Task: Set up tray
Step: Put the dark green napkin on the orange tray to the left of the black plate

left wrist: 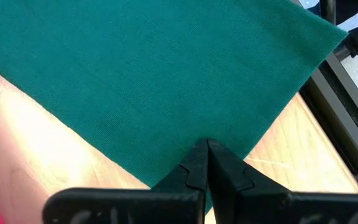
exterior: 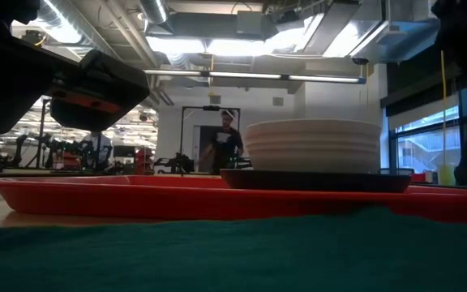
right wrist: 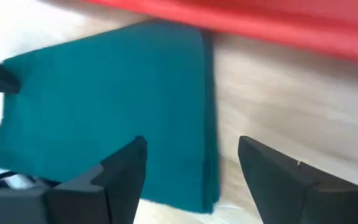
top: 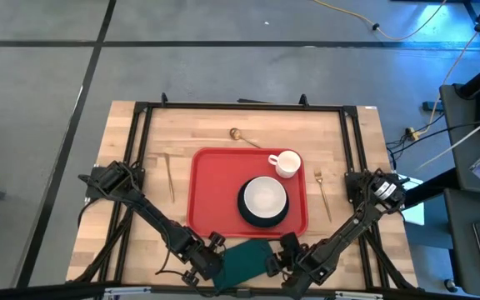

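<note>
The left pincer (left wrist: 205, 163) is closed on a corner of the green cloth (left wrist: 166, 74), its two tips pressed together with the edge of the fabric nipped between them. The right pincer (right wrist: 191, 165) is partly open and holds nothing; it hovers over the opposite edge of the cloth (right wrist: 104, 106), which lies between its spread fingers (right wrist: 126, 168).

In the high view both pincers meet at the near edge of the surface (top: 140, 167), the left pincer (top: 209, 265) and the right pincer (top: 275, 262) on either side of the cloth (top: 244, 260). The cloth lies flat on the wood, just beside the near rim of the tray (top: 202, 192) and apart from it.

The tray sits in the middle of the surface and already carries a white bowl (top: 264, 197) on a dark plate (top: 244, 212) and a white cup (top: 287, 162). A fork (top: 322, 196) lies to its right, a knife (top: 169, 175) to its left, and a spoon (top: 244, 137) beyond its far rim.

The step in hand looks like handling the cloth, probably the napkin of the setting. Next, the right pincer would need to close on its own edge, so the two arms can lift the cloth together and lay it without creasing.
</note>
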`<action>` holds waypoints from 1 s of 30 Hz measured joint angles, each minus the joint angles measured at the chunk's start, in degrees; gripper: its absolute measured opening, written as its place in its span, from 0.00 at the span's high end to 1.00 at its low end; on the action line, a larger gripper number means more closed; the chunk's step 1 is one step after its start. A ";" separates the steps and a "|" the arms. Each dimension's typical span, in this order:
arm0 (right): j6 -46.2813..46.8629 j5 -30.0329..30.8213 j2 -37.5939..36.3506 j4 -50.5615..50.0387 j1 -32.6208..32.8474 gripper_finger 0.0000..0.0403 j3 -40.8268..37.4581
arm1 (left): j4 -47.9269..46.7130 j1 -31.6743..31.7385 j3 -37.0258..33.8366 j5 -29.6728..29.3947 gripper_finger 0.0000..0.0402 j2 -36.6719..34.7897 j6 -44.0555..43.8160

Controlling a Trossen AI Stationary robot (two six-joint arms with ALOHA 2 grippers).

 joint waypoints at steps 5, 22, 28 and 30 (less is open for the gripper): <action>-1.24 0.77 -0.28 7.13 -0.01 0.37 -3.64 | 0.08 0.00 -0.02 -0.02 0.99 0.02 -0.02; -1.55 1.23 -0.31 23.33 -0.31 0.37 -10.01 | 0.45 0.00 -0.09 -0.61 1.00 0.02 0.00; 1.45 2.88 -0.20 21.49 -0.26 0.44 -9.98 | 0.50 0.00 -0.09 -0.65 0.99 0.02 0.00; 1.32 5.14 -0.05 22.34 -0.31 0.47 -10.08 | 0.52 0.00 -0.09 -0.65 1.00 0.02 -0.02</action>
